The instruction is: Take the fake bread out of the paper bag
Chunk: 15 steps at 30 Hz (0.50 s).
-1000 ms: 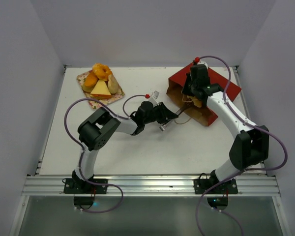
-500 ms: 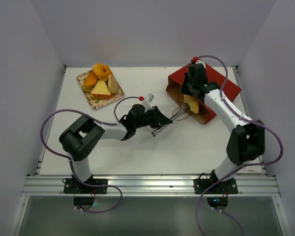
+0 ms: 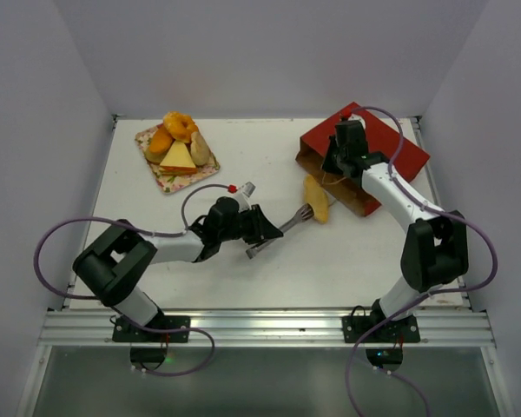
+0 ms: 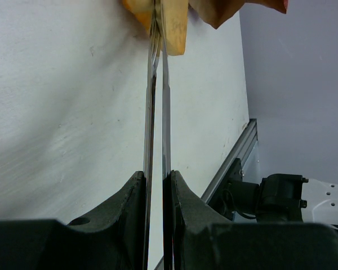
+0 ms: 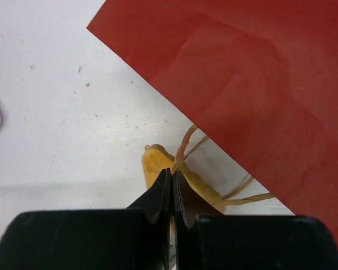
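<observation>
- While the left jaws are clenched on metal tongs that grip a yellow bread piece point(image 3: 315, 199), the tongs' long thin arms reach across the white counter point(image 3: 243, 278) toward the paper bag point(image 3: 386, 143).
- In the left wrist view the two arms of the tongs run almost parallel and pinch the yellow bread piece point(image 4: 173, 28) at its lower edge.
- That piece is outside the bag, just beside its open brown mouth; whether it touches the counter cannot be told.
- The right jaws sit at the bag's mouth, closed on a thin cord handle point(image 5: 184, 145) that passes between their tips, with the dark-red bag point(image 5: 259, 84) just beyond.
- A pile of other bread pieces point(image 3: 177, 143) rests on a floral tray point(image 3: 167, 183) at the far left, well apart from the bag.
</observation>
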Motion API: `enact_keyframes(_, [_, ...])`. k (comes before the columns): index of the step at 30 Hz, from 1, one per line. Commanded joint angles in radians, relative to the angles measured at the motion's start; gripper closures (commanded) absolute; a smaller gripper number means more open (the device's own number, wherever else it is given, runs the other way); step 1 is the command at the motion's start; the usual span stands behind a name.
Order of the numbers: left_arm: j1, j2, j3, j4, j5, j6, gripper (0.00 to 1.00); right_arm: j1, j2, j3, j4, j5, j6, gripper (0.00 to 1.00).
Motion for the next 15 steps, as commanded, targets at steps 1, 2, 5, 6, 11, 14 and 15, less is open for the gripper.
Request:
enact_keyframes(1, [0.013, -0.107, -0.021, -0.042, -0.042, 0.076, 0.94, -0.001, -0.06, -0.027, 0.053, 0.005, -0.001, 1.0])
enact_keyframes(2, [0.019, -0.145, -0.03, -0.065, -0.051, 0.089, 0.94, -0.001, -0.064, -0.047, 0.065, 0.006, -0.002, 1.0])
enact_keyframes(5, [0.069, -0.223, -0.047, -0.166, -0.062, 0.151, 0.94, -0.001, -0.086, -0.101, 0.102, 0.019, 0.003, 1.0])
enact_keyframes(6, [0.089, -0.245, -0.054, -0.184, -0.053, 0.171, 0.94, -0.003, -0.094, -0.113, 0.11, 0.024, 0.006, 1.0])
enact_keyframes(11, [0.22, -0.415, -0.081, -0.342, -0.042, 0.244, 0.94, -0.003, -0.13, -0.174, 0.159, 0.039, 0.011, 1.0])
enact_keyframes(14, [0.26, -0.489, -0.022, -0.506, -0.099, 0.33, 0.93, -0.003, -0.119, -0.178, 0.167, 0.022, 0.02, 1.0])
enact_keyframes(15, [0.27, -0.503, 0.014, -0.54, -0.112, 0.368, 0.93, -0.003, -0.116, -0.178, 0.167, 0.007, 0.021, 1.0])
